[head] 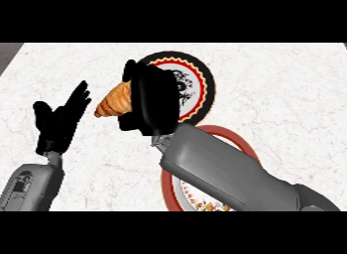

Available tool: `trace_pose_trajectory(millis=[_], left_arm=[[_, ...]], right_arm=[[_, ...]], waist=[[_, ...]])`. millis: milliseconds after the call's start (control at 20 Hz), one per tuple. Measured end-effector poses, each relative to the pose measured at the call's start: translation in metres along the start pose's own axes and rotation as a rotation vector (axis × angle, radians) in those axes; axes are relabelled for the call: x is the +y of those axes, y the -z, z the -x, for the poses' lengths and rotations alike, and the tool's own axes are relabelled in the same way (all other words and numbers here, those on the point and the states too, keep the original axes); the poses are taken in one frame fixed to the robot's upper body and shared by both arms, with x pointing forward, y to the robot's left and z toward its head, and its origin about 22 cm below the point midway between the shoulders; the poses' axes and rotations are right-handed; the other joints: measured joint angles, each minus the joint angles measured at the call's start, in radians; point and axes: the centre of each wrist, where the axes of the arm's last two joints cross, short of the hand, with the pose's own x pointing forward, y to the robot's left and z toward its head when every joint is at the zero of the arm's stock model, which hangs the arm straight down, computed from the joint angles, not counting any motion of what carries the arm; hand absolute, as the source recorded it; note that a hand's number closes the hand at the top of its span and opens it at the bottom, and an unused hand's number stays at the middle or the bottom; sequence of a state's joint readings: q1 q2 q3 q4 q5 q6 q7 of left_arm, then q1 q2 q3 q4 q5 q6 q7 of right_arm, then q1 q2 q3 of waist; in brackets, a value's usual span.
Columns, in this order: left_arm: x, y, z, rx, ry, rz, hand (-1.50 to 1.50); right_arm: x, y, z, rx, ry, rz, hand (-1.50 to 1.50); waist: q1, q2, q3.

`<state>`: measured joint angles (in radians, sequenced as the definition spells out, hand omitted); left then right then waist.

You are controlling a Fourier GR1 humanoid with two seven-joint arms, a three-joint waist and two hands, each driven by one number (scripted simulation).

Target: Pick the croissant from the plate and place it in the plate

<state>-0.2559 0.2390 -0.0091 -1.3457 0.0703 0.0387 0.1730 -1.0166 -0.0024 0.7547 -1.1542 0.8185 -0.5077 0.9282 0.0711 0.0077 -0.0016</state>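
1. Counter [293,99]: a white marbled top fills the head view; a darker strip shows along its edge at ten o'clock.
2. Right hand [156,101]: black, at the centre of the view, slightly towards twelve o'clock. Its fingers are curled round the croissant, and the hand hides most of the pastry.
3. Croissant [115,102]: golden brown, with a tapering end that juts out of the right hand towards nine o'clock. It is held over the bare counter, just beside the far plate's nine-o'clock rim and not resting on either plate.
4. Far plate [200,82]: round, with a black rim, a red and yellow toothed ring and a dark pattern on a white centre. It lies towards twelve o'clock; the right hand covers its nine-o'clock part.
5. Near plate [235,140]: round, red-rimmed, with a white centre and a patterned border, lying towards five o'clock. The grey right forearm [220,173] crosses it and hides most of it.
6. Left hand [59,121]: black, at nine o'clock, open, fingers straight and pointing up, holding nothing, well apart from the croissant.
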Motion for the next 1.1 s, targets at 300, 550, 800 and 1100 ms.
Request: trace_pose_trajectory(millis=[300,550,800,1100], left_arm=[[0.007,-0.006,0.005,-0.002,-0.010,-0.020,0.00],[0.006,-0.008,0.001,-0.002,-0.009,-0.027,0.00],[0.003,-0.012,0.006,-0.007,-0.008,-0.024,0.00],[0.005,-0.009,0.003,-0.005,-0.007,-0.027,0.00]], right_arm=[[0.017,0.025,0.022,0.069,-0.012,0.005,1.50],[0.033,0.037,0.054,0.108,-0.080,-0.069,1.50],[0.037,0.046,0.084,0.196,0.007,-0.197,-1.50],[0.041,0.052,0.104,0.110,0.066,-0.245,-1.50]], waist=[[-0.020,0.001,0.001],[-0.030,0.002,0.001],[-0.023,0.007,0.002],[-0.028,0.005,0.002]])
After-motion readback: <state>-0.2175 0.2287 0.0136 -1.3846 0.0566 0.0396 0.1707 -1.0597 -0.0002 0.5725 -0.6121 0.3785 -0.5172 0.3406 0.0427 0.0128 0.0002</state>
